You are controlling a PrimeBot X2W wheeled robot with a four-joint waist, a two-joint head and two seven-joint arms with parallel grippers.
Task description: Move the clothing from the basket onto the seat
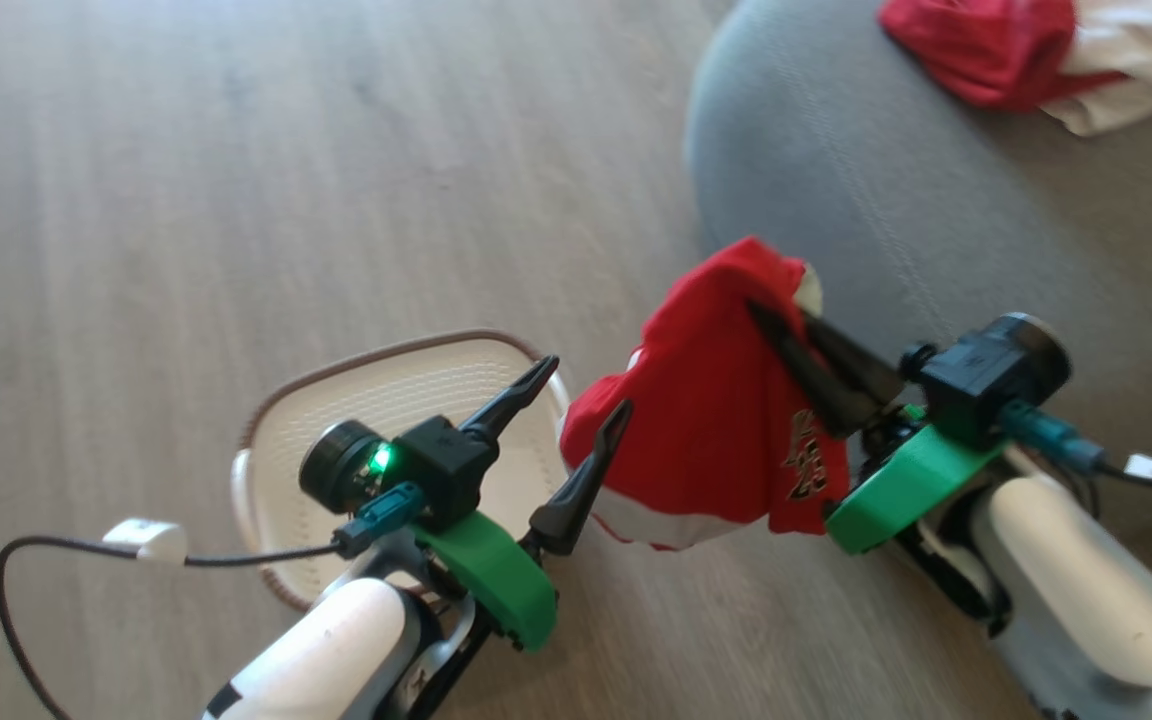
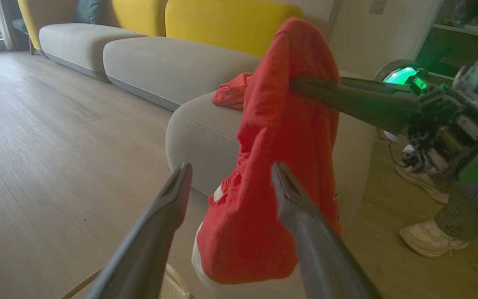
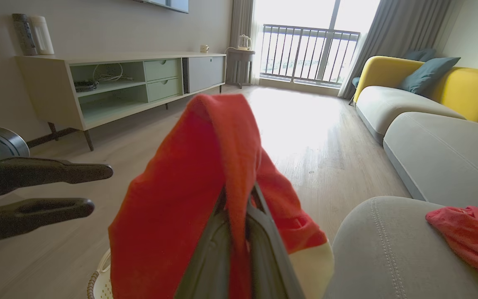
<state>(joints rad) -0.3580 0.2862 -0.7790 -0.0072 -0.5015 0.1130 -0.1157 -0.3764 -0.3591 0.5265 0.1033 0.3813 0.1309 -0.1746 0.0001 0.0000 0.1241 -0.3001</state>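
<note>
A red piece of clothing (image 1: 711,420) with a white hem hangs in the air beside the basket, pinched near its top by my right gripper (image 1: 776,312), which is shut on it (image 3: 206,187). My left gripper (image 1: 586,385) stands open over the basket's right rim, its fingers just short of the hanging cloth (image 2: 264,166). The cream basket (image 1: 386,410) sits on the floor with nothing showing inside. More red and white clothing (image 1: 1026,50) lies on the grey seat (image 1: 896,200).
Wooden floor (image 1: 236,180) stretches to the left. A person's shoes and trouser leg (image 2: 434,236) stand behind my right arm. A TV cabinet (image 3: 131,83) lines the far wall, and grey sofa sections with yellow backs (image 2: 172,62) continue beyond the seat.
</note>
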